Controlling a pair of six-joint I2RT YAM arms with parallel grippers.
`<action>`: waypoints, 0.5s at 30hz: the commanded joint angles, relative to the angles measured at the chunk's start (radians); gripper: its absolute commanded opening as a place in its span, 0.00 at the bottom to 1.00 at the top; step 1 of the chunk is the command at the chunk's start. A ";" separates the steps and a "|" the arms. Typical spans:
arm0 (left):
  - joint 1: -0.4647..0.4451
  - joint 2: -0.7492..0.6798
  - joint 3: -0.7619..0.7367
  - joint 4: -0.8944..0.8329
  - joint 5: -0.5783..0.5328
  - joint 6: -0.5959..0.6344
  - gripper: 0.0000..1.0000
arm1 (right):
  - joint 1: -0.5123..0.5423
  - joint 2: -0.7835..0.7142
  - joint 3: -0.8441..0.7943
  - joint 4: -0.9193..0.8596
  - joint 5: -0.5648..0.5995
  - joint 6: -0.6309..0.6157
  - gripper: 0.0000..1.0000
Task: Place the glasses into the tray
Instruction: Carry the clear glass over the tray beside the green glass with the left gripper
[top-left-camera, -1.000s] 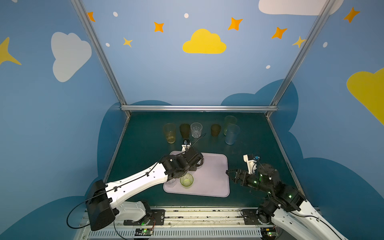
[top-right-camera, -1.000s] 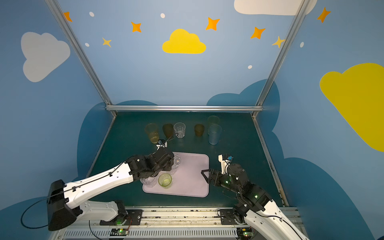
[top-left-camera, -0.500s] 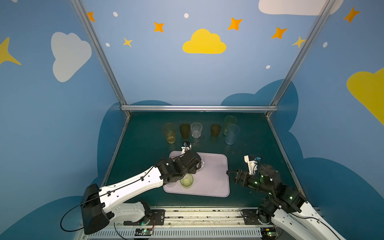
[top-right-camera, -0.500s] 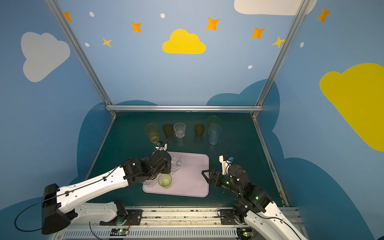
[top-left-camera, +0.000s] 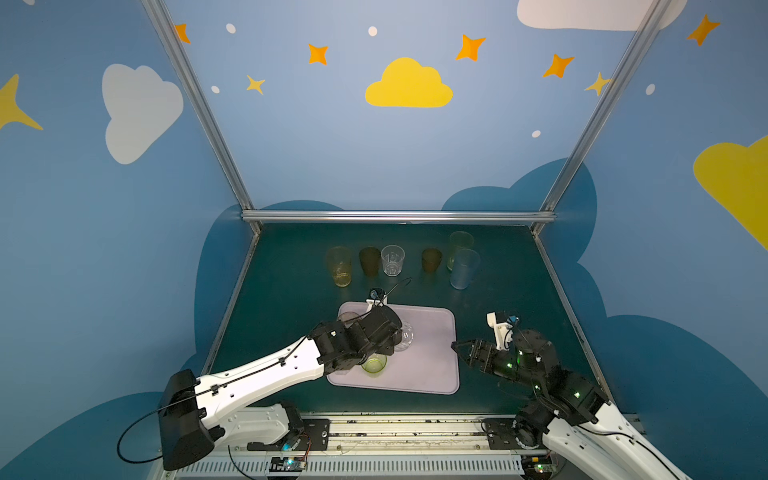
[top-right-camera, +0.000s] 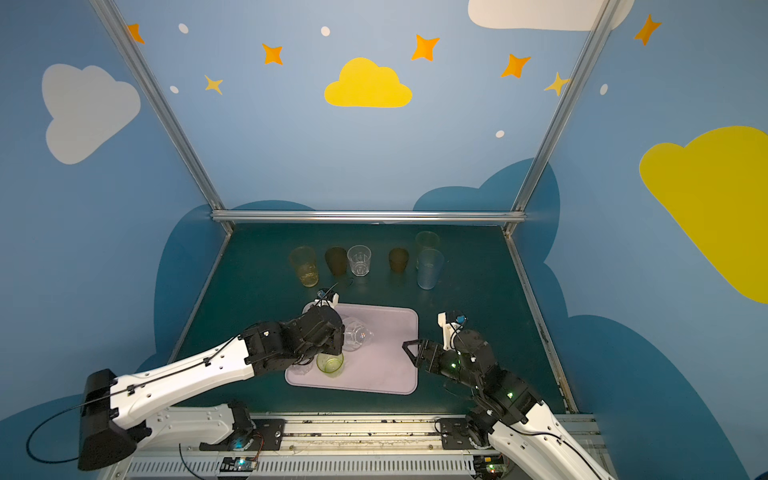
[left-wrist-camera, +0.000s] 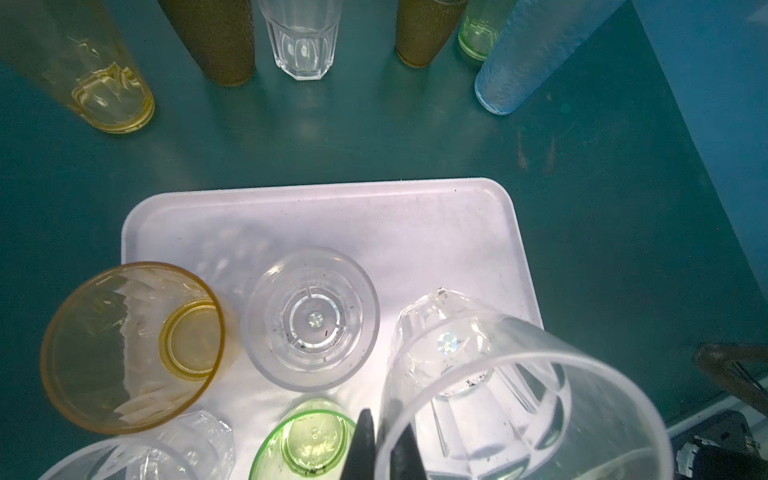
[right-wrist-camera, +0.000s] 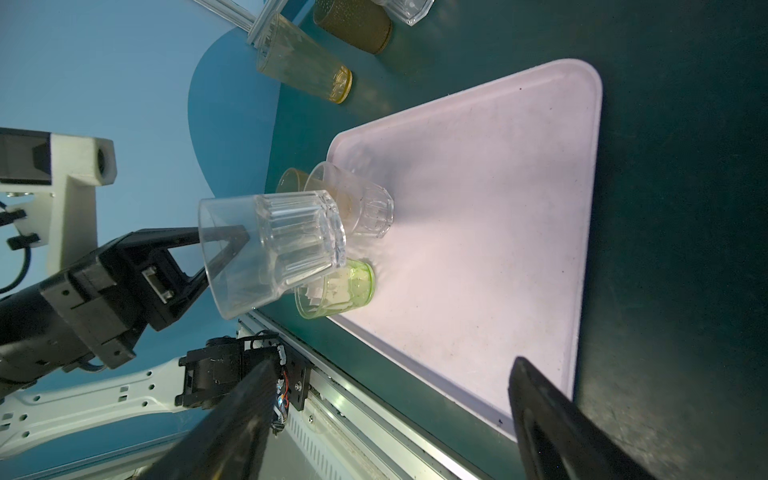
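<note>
Since the earlier frames your left arm has moved slightly sideways over the tray (top-left-camera: 428, 361), carrying its load along with it; the right arm has barely shifted.

**Left claw:** the left gripper (left-wrist-camera: 383, 446) is clenched on the wall of a clear faceted glass (right-wrist-camera: 286, 245), one finger inside the rim and one outside. The glass hangs tilted over the tray, just beside the short green glass (left-wrist-camera: 307, 440). Its base is still clear of the tray floor.

**Right claw:** the right gripper (top-left-camera: 462, 353) stands spread wide and empty at the tray's right edge.

**Tray contents:** besides the green one, a clear glass (left-wrist-camera: 311, 320), an orange glass (left-wrist-camera: 133, 345) and a second clear glass (left-wrist-camera: 178, 446) stand at the left end. The right half is bare.

**Still on the table**, in a row well behind the tray:
- yellow glass (top-left-camera: 340, 266)
- brown glass (top-left-camera: 369, 261)
- clear one (top-left-camera: 392, 260)
- second brown glass (top-left-camera: 431, 260)
- tall green glass (top-left-camera: 460, 248)
- blue glass (top-left-camera: 464, 269)

**Step in hand:** setting down the fifth glass, so you are a little under halfway.

**Next move:** you should level the glass, settle its base on bare tray clear of the green one, then release and lift straight up so the inner finger does not drag the rim over.
</note>
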 joint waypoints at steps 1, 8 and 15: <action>-0.012 0.001 0.024 0.004 0.012 -0.010 0.04 | -0.003 0.014 0.001 0.026 -0.001 0.003 0.87; -0.024 0.006 0.020 -0.003 0.035 0.005 0.04 | -0.003 0.010 -0.004 0.033 0.007 0.023 0.87; -0.031 0.007 -0.014 -0.007 0.067 0.005 0.04 | -0.003 -0.005 -0.024 0.055 0.011 0.050 0.87</action>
